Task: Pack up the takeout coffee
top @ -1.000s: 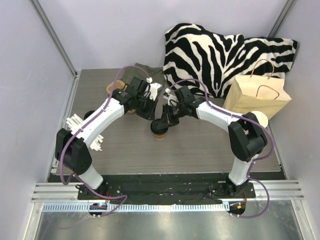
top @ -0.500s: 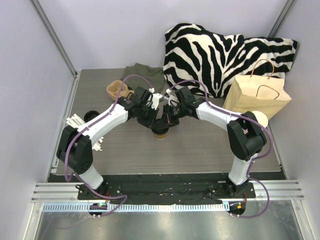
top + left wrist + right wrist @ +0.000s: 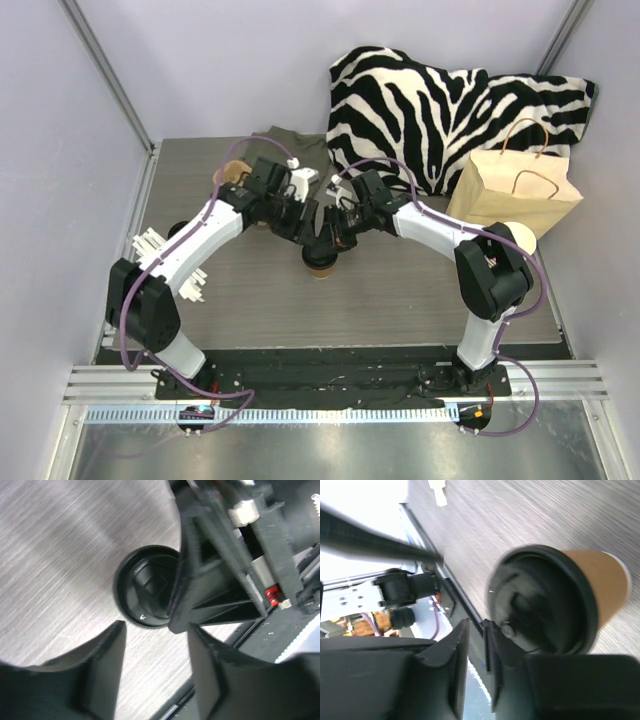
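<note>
— Left gripper [image 3: 156, 627]: how did it stand?

— Its jaws were spread wide with nothing between them. It hung over the table [image 3: 400, 290], its fingertips pointing down at the takeout coffee [image 3: 142, 590] and just short of the black lid [image 3: 131, 580].

— And the right gripper [image 3: 476, 625]?

— Its fingers [image 3: 451, 655] were parted by only a narrow slot, and the slot was empty. In the right wrist view the lidded cup lay just beside the outer face of one finger, outside the slot. Whether that finger touched it, I could not tell.

— So neither arm had hold of the cup?

— Neither had it between its jaws. In the overhead view it stood upright on its base near the middle of the table, lid on, under the spot where the two wrists met.

— What lay beyond it?

— An olive cloth [image 3: 290, 140] was spread at the far edge, behind the left arm. To its right a zebra-print cushion [image 3: 400, 110] was slumped against the back wall. A kraft paper bag [image 3: 510, 195] with twisted handles stood in front of that cushion at the far right, well apart from the cup.
</note>
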### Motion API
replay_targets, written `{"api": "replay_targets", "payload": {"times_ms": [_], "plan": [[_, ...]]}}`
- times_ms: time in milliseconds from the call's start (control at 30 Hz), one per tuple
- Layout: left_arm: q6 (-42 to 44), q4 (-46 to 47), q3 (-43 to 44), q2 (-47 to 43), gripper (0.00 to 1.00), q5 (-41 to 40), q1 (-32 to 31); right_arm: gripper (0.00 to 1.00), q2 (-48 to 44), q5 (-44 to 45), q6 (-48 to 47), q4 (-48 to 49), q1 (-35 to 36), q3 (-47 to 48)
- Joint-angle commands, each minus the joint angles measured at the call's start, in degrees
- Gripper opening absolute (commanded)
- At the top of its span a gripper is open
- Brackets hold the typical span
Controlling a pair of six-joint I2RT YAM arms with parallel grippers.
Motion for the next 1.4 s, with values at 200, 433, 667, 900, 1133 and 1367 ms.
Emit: {"api": "replay_targets", "payload": {"times_ms": [200, 433, 667, 900, 1133, 1367], "plan": [[1.84, -0.92, 0.43, -8.29, 0.86, 12.23, 9.67, 0.61, -8.82, -0.75, -9.11, -6.37, -3.73, 6.98], [-0.88, 0.21, -2.12, -10.05, 1.00, 18.47, 17.30, 0.80, -9.35, 13.22, -25.83, -17.48, -3.47, 6.02], [-3.16, 2.14, -3.52, -10.31, 1.00, 19.88, 20.83, 0.80, -6.19, 20.44, -31.73, -22.32, 1.26, 6.99], [-10.18, 8.37, -8.53, -11.37, 1.00, 22.95, 25.22, 0.80, -5.40, 25.71, -31.64, -17.85, 6.54, 4.08], [-13.54, 13.13, -10.47, -12.95, 1.00, 23.39, 26.19, 0.79, 0.14, 26.69, -33.49, -16.52, 8.22, 8.03], [-14.42, 13.66, -10.91, -14.01, 1.00, 25.06, 30.23, 0.79, 4.00, 25.55, -35.07, -13.54, 10.86, 12.95]]}}
